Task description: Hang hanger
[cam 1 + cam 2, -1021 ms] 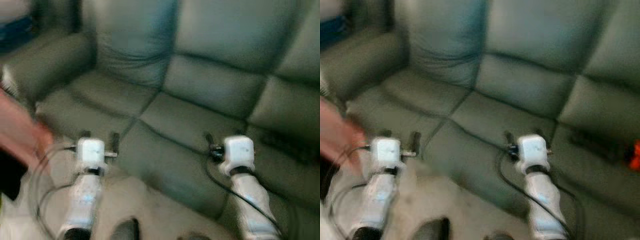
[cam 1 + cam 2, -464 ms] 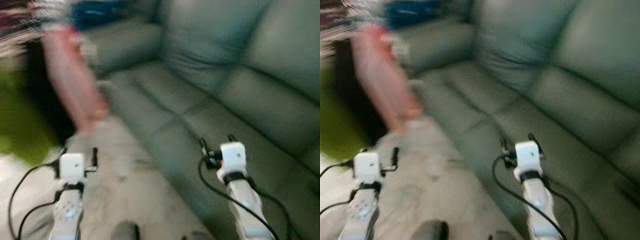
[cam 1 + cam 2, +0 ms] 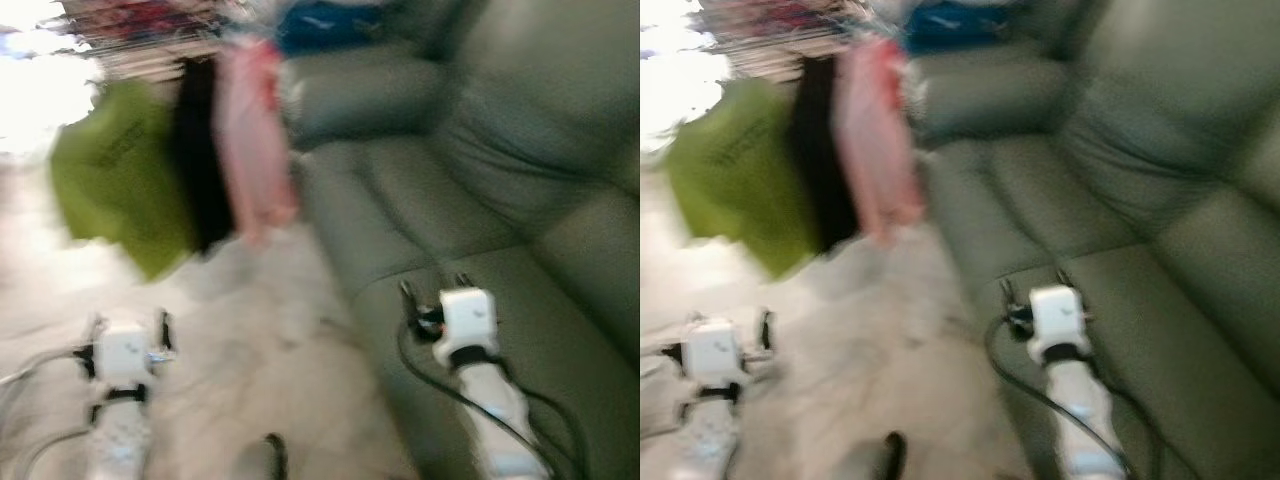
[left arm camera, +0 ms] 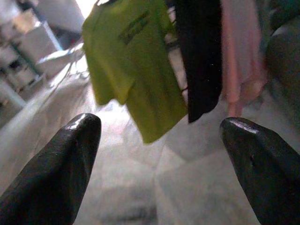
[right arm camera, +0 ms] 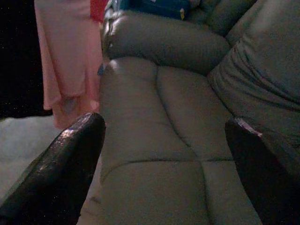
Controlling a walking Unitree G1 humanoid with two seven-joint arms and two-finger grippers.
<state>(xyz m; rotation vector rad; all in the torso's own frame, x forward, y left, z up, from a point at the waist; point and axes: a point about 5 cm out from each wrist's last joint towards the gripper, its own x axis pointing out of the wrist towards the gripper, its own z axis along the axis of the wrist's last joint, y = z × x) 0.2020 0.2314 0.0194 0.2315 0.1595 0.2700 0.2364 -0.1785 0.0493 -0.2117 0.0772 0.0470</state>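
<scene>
While no hanger itself can be made out in the blurred head views, three garments hang side by side from a rail-like blur at upper left: a green shirt (image 4: 133, 70), a black garment (image 4: 199, 56) next to it, and a pink garment (image 4: 241, 51) nearest the sofa. The pink one hangs just beside the sofa's armrest (image 5: 164, 40); whether they touch cannot be told. The floor (image 3: 250, 330) is pale and stone-like, brightly lit toward the far left. A grey-green sofa (image 3: 520, 200) takes up the right side of the scene, with something blue (image 5: 157, 7) lying on top behind its armrest. Left gripper (image 4: 159, 140): fingers spread wide, nothing between them, held over the floor and aimed toward the green shirt and black garment. Right gripper (image 5: 164, 136): fingers likewise wide apart and empty, held above the sofa seat, aimed toward the armrest and pink garment. Black cables run along both silver arms. Head views heavily motion-blurred.
</scene>
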